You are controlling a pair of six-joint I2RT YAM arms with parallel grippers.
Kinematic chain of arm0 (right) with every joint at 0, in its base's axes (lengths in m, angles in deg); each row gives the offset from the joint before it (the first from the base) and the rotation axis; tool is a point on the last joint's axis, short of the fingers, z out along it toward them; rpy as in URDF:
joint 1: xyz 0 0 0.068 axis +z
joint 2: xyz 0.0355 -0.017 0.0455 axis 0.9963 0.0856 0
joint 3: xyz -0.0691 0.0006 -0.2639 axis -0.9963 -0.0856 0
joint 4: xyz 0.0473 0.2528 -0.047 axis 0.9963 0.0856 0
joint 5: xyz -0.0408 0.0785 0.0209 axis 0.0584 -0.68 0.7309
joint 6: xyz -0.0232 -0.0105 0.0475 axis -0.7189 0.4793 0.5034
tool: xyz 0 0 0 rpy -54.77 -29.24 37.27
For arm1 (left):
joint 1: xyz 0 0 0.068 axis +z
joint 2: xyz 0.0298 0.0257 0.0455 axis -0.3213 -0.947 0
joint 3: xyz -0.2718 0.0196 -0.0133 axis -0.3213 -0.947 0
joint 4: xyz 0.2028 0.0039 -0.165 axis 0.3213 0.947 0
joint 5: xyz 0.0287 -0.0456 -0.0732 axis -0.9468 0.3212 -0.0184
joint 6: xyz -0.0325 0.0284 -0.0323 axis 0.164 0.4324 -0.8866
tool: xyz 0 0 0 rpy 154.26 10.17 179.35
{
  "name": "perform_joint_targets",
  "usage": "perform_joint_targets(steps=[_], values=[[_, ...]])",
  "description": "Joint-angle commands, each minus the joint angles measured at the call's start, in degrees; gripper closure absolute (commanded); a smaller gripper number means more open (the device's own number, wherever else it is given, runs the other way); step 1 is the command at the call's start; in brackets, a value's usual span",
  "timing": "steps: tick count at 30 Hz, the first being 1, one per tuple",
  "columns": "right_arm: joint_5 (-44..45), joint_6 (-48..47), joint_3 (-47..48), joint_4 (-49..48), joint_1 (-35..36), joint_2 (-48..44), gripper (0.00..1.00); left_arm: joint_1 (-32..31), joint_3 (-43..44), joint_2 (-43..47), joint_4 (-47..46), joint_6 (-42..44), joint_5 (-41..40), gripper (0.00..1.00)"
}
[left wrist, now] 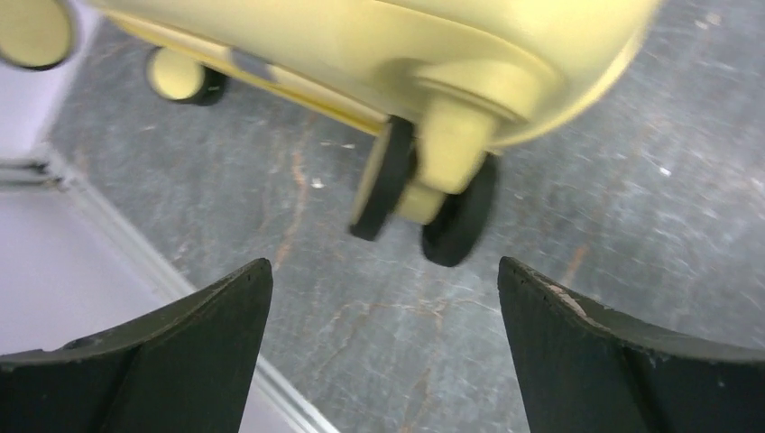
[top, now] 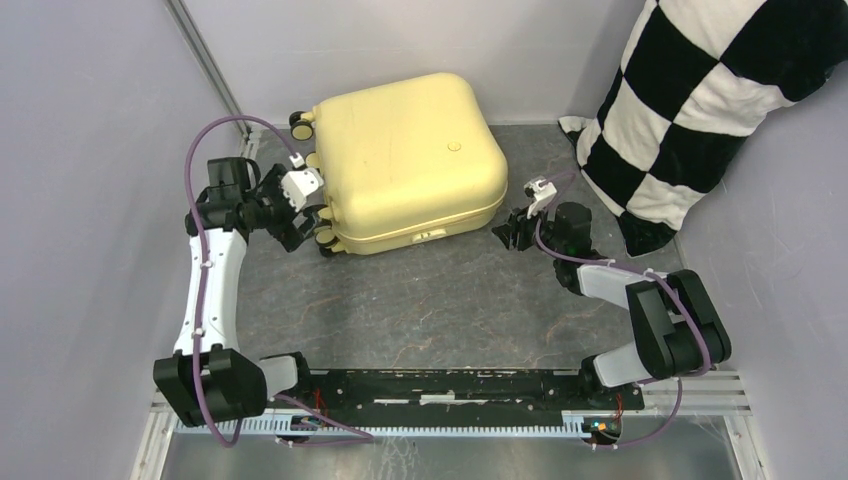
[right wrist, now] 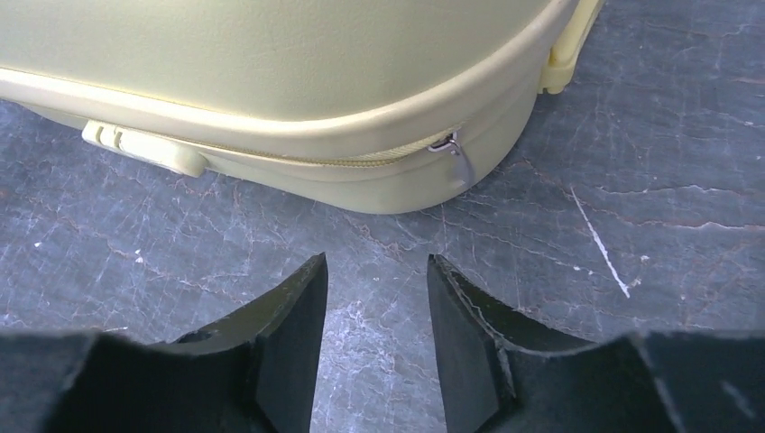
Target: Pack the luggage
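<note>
The pale-yellow luggage [top: 405, 160] lies flat and closed on the grey marbled floor, its caster wheels at the left end. My left gripper [top: 305, 228] is open and empty beside the near-left wheel pair [left wrist: 424, 194]. My right gripper [top: 508, 232] is open and empty, just off the luggage's near-right corner. In the right wrist view the silver zipper pull [right wrist: 454, 152] hangs at that corner [right wrist: 361, 99], a little ahead of the fingertips. A yellow latch tab [right wrist: 144, 147] sits on the seam to the left.
A black-and-white checkered pillow [top: 700, 100] leans in the back right corner, close behind my right arm. Pale walls enclose the floor on the left, back and right. A metal floor rail [left wrist: 162, 280] runs near the left gripper.
</note>
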Motion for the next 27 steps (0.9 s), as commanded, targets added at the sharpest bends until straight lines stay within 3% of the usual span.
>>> perform_joint_targets(steps=[1,8,14,17,18,21,22,24,27], values=[[-0.6,1.3,-1.5,-5.5,-1.1,-3.8,0.47,-0.2,2.4,-1.3,16.4,13.0,6.8,0.0],[-1.2,1.4,-4.1,-4.1,-5.0,-8.6,0.43,-1.9,10.6,-13.6,21.3,14.6,8.4,0.0],[-3.3,2.9,-5.6,-4.8,-8.5,-11.2,0.42,-5.5,11.4,-18.5,16.6,11.2,6.4,0.0],[-2.4,2.7,-6.8,-5.6,-8.9,-12.2,0.36,-6.7,11.2,-19.9,14.6,8.7,5.4,0.01],[-1.9,2.2,-6.8,-5.4,-9.1,-12.0,0.33,-6.9,11.5,-20.3,14.6,8.0,5.3,0.07],[-1.5,-0.4,-5.2,-4.0,-9.1,-10.5,0.3,-7.0,12.5,-20.1,14.8,7.9,5.2,0.37],[-1.4,-0.9,-4.9,-4.3,-9.0,-9.8,0.29,-7.0,13.8,-19.8,14.8,7.5,5.4,0.51],[-1.6,-1.9,-4.2,-5.5,-9.1,-8.2,0.27,-7.0,16.6,-19.4,14.0,5.5,5.2,0.94],[-4.3,-3.7,-2.9,-8.8,-9.2,-4.5,0.28,-7.0,19.2,-18.0,12.3,2.9,5.8,0.98]])
